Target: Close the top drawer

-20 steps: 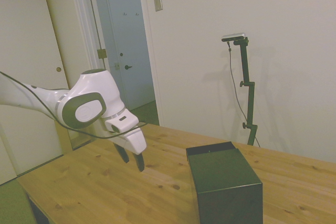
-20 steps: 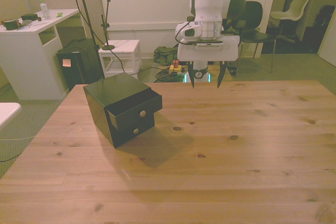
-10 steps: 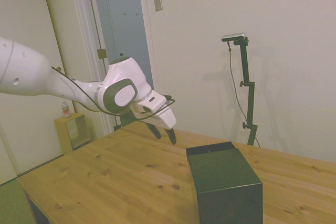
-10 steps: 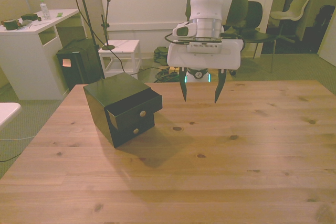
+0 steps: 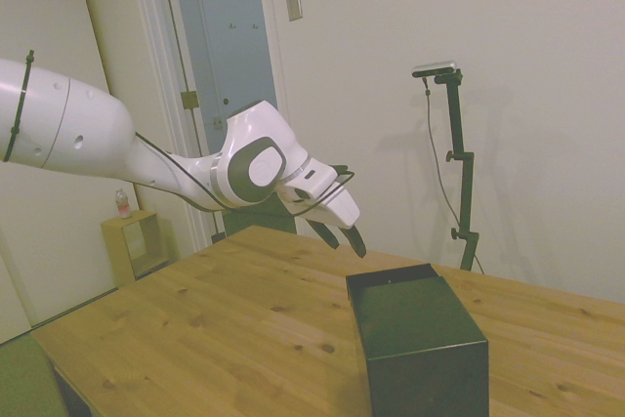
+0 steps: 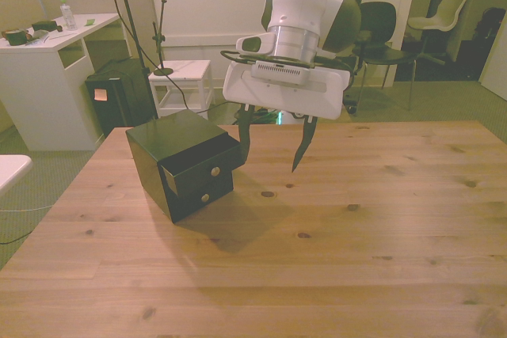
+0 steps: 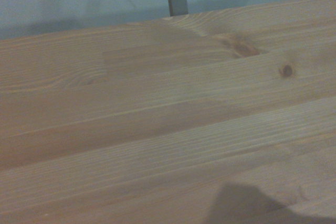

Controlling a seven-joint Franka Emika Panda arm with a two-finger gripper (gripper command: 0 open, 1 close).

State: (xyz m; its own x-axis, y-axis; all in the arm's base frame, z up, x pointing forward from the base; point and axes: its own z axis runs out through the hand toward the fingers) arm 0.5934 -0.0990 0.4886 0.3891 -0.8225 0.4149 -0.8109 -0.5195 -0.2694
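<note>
The claw (image 6: pixel 270 145) hangs in the air in the upper middle of the front view with its two dark fingers (image 6: pixel 243 135) spread wide and nothing between them, tips pointing down at the wooden worktop (image 6: pixel 333 227). In the side view the claw (image 5: pixel 344 236) sits near the centre of the frame, tilted downward, above and just to the left of the black cabinet (image 5: pixel 418 341). In the front view one finger tip is close beside the cabinet (image 6: pixel 183 162), at the level of the top drawer (image 6: pixel 200 165); whether it touches cannot be told. That drawer stands partly pulled out at the left centre of the front view, with a small round knob (image 6: pixel 215 171) on its face. The wrist view shows bare wooden planks (image 7: pixel 157 129) with knots, and the pale wall and a grey pole beyond the table edge.
</note>
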